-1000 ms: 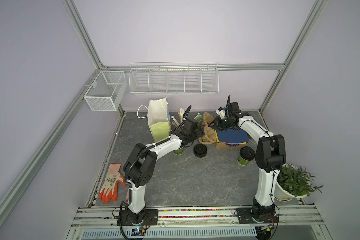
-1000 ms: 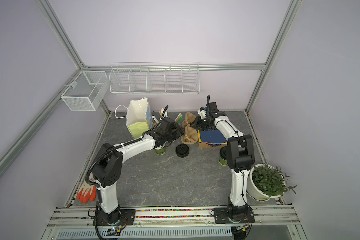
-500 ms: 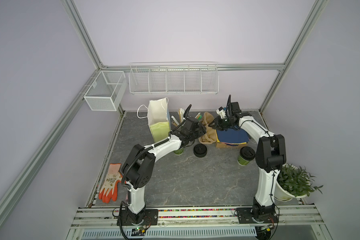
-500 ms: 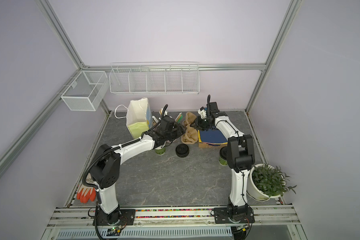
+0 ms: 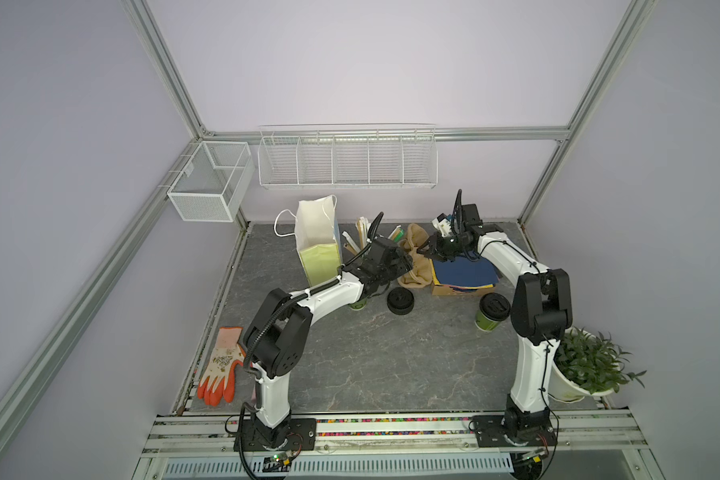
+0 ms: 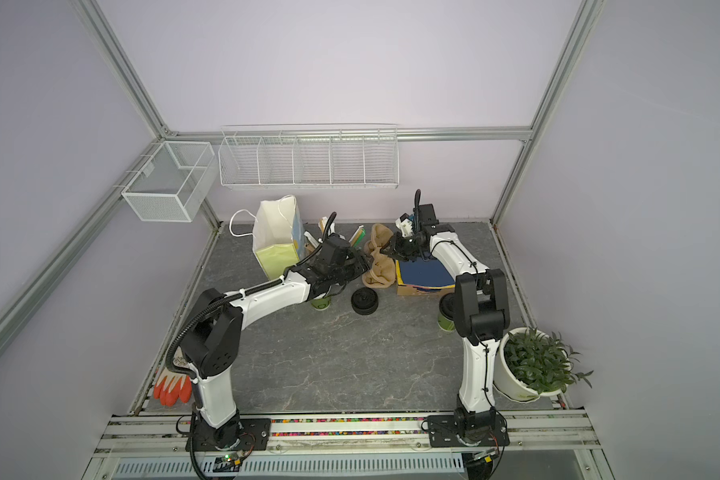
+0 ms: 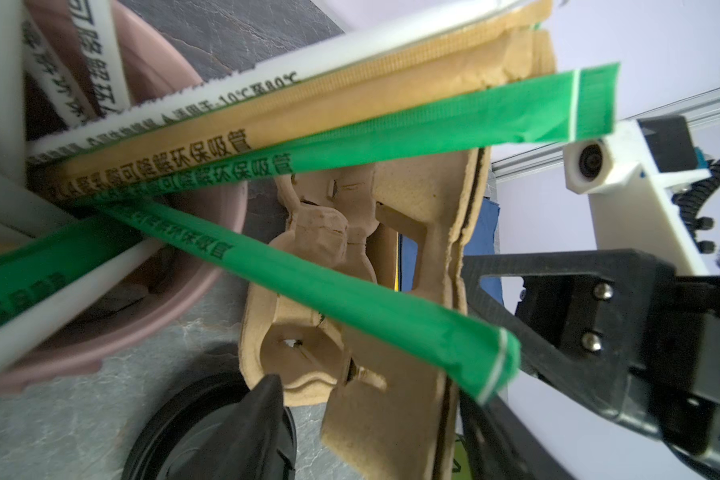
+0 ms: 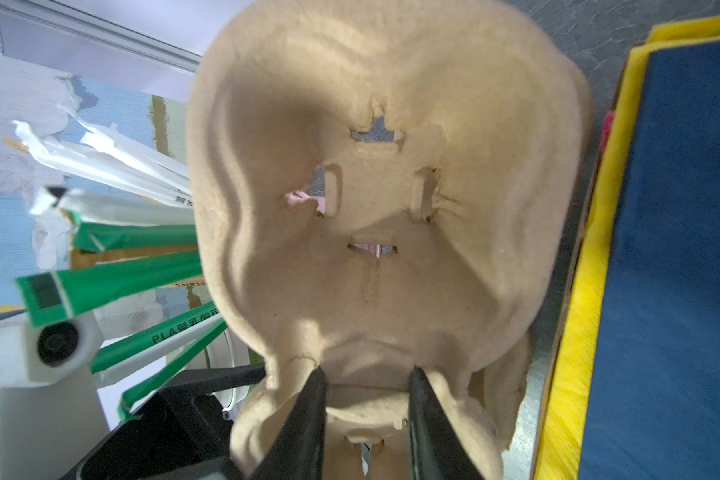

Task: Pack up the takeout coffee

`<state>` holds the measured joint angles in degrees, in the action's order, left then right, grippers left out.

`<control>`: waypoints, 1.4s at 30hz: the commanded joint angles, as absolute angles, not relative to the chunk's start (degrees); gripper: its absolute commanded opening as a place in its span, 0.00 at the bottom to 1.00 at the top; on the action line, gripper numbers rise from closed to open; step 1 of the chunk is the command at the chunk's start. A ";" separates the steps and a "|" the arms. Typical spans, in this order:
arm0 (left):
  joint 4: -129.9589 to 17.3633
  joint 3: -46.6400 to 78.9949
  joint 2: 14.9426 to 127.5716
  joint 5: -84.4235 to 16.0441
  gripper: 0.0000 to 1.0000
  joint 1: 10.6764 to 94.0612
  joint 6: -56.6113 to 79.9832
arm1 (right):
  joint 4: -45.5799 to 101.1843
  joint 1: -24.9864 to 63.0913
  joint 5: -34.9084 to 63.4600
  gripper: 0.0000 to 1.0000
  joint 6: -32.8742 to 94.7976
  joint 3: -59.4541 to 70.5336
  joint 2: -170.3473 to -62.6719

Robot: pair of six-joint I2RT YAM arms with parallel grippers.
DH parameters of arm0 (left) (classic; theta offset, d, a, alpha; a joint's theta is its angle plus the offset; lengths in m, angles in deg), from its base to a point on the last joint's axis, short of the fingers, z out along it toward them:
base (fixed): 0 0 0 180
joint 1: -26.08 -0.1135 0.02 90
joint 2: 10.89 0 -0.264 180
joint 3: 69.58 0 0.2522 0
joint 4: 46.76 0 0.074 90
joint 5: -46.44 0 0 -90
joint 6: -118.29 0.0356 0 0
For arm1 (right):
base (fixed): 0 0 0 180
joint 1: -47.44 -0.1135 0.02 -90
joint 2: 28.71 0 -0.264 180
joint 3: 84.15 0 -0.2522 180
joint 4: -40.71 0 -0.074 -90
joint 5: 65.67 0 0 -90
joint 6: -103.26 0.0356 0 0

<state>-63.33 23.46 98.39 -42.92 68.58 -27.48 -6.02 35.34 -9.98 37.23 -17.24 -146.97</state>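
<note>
The takeout coffee (image 5: pixel 492 311), a green cup under a black lid, stands at the right beside the right arm; that arm partly hides the takeout coffee (image 6: pixel 447 311) in a top view. A brown pulp cup carrier (image 5: pixel 415 259) (image 6: pixel 378 262) stands on edge at the back between both grippers. My right gripper (image 8: pixel 366 399) (image 5: pixel 427 251) is shut on the carrier's (image 8: pixel 391 208) middle ridge. My left gripper (image 7: pixel 375 415) (image 5: pixel 406 262) is open, its fingers astride the carrier's (image 7: pixel 391 415) near edge. A white and green paper bag (image 5: pixel 316 245) stands open at the back left.
A stack of black lids (image 5: pixel 400 301) and a stack of green cups (image 5: pixel 357 304) sit under the left arm. Wrapped straws (image 7: pixel 350 137) fill a pink cup (image 7: pixel 150 79). A box of blue and yellow sheets (image 5: pixel 464 272), a potted plant (image 5: pixel 587 365) and an orange glove (image 5: pixel 221 365) lie around.
The left gripper has crept slightly closer around the carrier. The right arm holds still with the carrier.
</note>
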 commanded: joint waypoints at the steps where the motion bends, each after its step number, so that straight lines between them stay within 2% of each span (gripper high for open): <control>1: -64.00 21.78 97.26 -44.86 0.67 68.47 -28.29 | -5.26 35.34 -11.65 0.30 36.82 -17.31 -146.61; 21: -60.49 18.24 94.23 -45.47 0.68 67.30 -29.36 | -5.04 37.09 -11.71 0.30 36.90 -16.88 -146.65; 42: -57.20 19.74 98.10 -40.27 0.68 67.74 -30.06 | -3.78 36.81 -14.50 0.30 37.26 -16.78 -147.12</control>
